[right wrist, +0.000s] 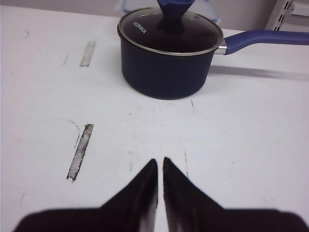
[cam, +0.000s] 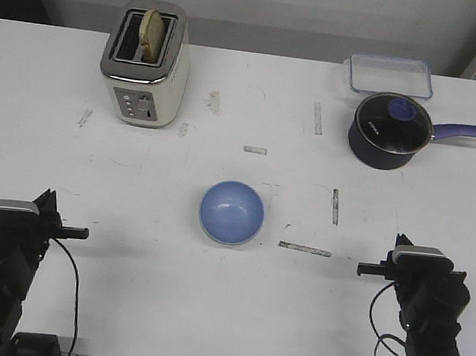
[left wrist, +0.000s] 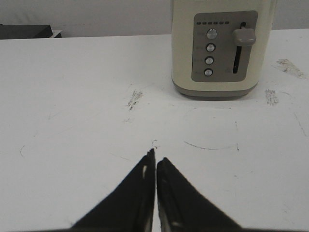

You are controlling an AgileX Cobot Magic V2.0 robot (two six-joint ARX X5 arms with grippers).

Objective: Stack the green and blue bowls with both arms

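The light blue bowl (cam: pixel 231 212) sits upright on the white table (cam: pixel 138 296), midway between my two arms. No green bowl shows in any view. My left gripper (cam: pixel 18 222) moves well above the table at the near left, well left of the bowl; in the left wrist view (left wrist: pixel 155 157) its jaws are shut and empty. My right gripper (cam: pixel 417 269) is held well above the table at the near right, well right of the bowl; in the right wrist view (right wrist: pixel 160 162) its jaws are shut and empty. The bowl is out of both wrist views.
A cream toaster (cam: pixel 144 63) with bread in it stands at the back left, also in the left wrist view (left wrist: pixel 219 46). A dark navy lidded saucepan (cam: pixel 387 131) with a purple handle stands at the back right, also in the right wrist view (right wrist: pixel 166 55). A clear container (cam: pixel 389 75) lies behind it.
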